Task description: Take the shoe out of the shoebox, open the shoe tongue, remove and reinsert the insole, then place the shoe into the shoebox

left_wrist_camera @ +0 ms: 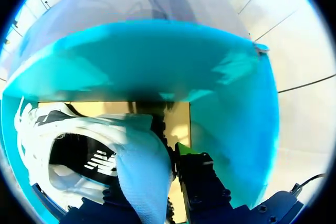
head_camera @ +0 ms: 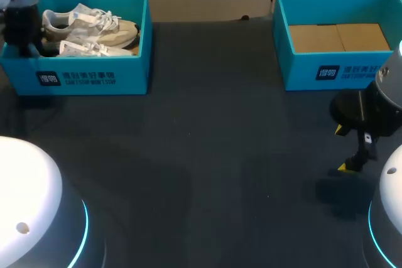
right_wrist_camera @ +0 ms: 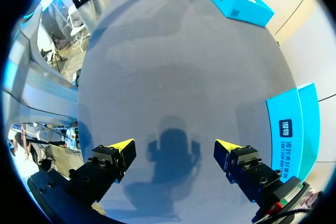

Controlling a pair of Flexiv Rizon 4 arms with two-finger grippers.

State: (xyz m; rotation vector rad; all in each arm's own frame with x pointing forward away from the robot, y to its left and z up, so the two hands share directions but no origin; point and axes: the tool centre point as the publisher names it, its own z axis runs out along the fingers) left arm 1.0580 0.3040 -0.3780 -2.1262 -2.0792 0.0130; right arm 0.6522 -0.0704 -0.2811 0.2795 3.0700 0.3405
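Observation:
A white and beige shoe (head_camera: 94, 26) lies with a second one in the blue shoebox (head_camera: 94, 78) at the table's far left. My left arm comes down into that box at its left end. In the left wrist view my left gripper (left_wrist_camera: 153, 157) is shut on the shoe's (left_wrist_camera: 79, 145) padded heel collar, which stands between the fingers (left_wrist_camera: 202, 182). The box's blue wall (left_wrist_camera: 157, 61) rises just ahead. My right gripper (head_camera: 345, 149) hangs low over the bare table at the right, open (right_wrist_camera: 175, 145) with nothing between its yellow tips.
A second blue shoebox (head_camera: 339, 73) stands at the far right, with only brown cardboard (head_camera: 339, 37) inside. It is close beside my right gripper (right_wrist_camera: 291, 129). Dark table top (head_camera: 213, 142) stretches between the two boxes.

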